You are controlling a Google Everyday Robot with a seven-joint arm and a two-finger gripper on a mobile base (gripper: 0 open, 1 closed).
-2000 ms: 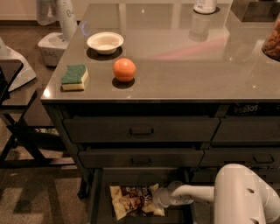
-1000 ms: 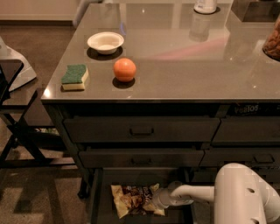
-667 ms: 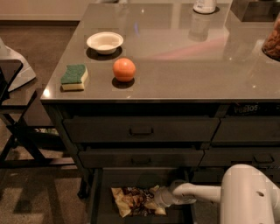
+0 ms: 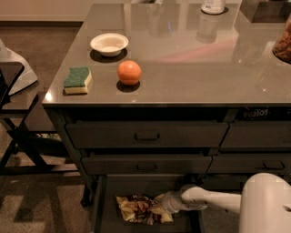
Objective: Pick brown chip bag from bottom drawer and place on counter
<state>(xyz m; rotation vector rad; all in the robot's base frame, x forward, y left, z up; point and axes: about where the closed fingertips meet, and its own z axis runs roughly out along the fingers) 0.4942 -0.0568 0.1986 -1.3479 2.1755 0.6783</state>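
Observation:
The brown chip bag (image 4: pixel 138 208) lies in the open bottom drawer (image 4: pixel 105 214), dark brown in the middle with pale ends. My gripper (image 4: pixel 162 205) reaches in from the right on a white arm (image 4: pixel 213 200) and sits at the bag's right end, touching it. The bag rests on the drawer floor. The counter (image 4: pixel 191 59) is a glossy grey-brown top above the drawers.
On the counter stand a white bowl (image 4: pixel 109 44), an orange (image 4: pixel 129 72) and a green-topped sponge (image 4: pixel 76 80) at the left. A white bottle (image 4: pixel 213 6) and a jar (image 4: pixel 283 43) stand at the back right. Two closed handled drawers (image 4: pixel 146 135) sit above the open one. A dark stand (image 4: pixel 18 136) is at left.
The view has not shifted, so the counter sits in the same place in the picture. A white object at the back left has gone from view. The gripper stays at the bag's right end.

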